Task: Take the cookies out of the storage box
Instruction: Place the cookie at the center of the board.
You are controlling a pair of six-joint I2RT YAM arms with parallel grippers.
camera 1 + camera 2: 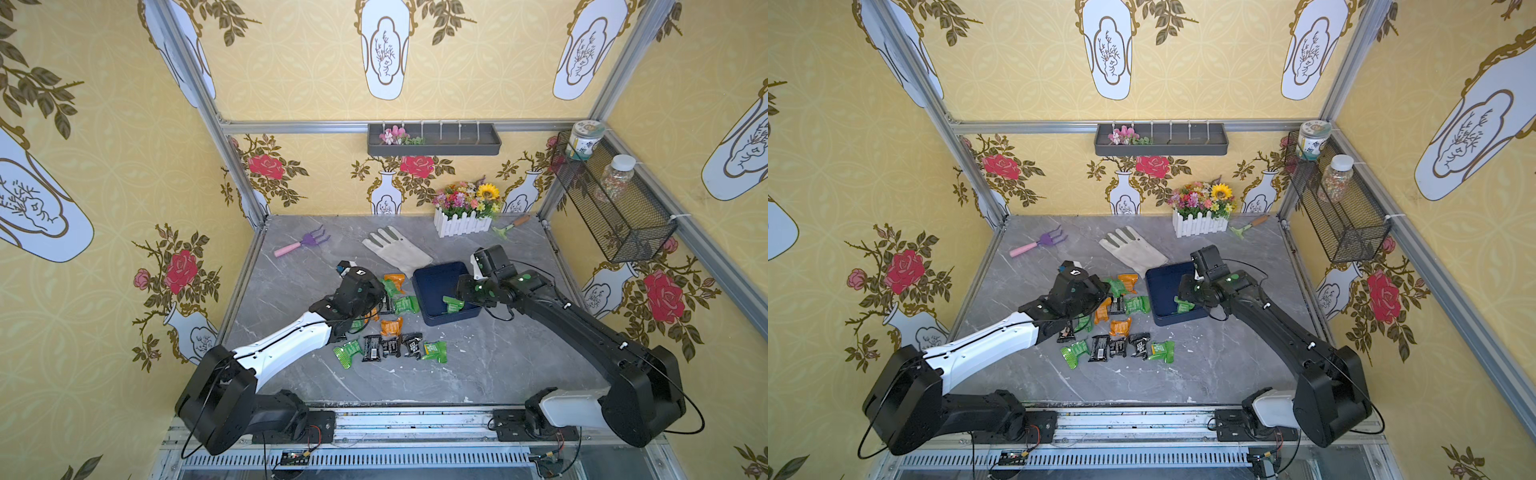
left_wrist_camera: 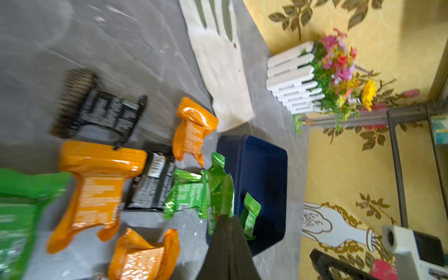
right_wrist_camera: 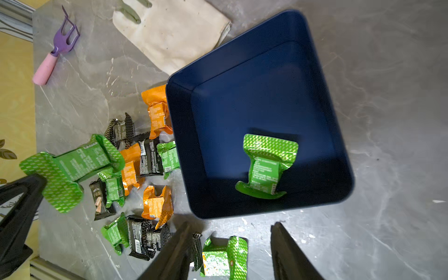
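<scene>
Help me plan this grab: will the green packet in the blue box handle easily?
Probably light and crinkly: the packet has thin, flared foil ends. Its glossy wrap may slip. It could slide on the smooth box floor.

The grey marble table (image 1: 478, 365) carries scattered cookies (image 1: 390, 345) at frame centre, just left of the storage box (image 1: 432, 282) (navy, touching the glove (image 1: 397, 249)). Higher up lie a purple rake (image 1: 301, 243), a picket planter (image 1: 461, 226) and a trowel (image 1: 509, 227).

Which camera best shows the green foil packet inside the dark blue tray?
The right wrist view: the green foil packet lies whole and sharp in the dark blue tray. In both top views it is small, beside the right arm; the left wrist view blurs it.
</scene>
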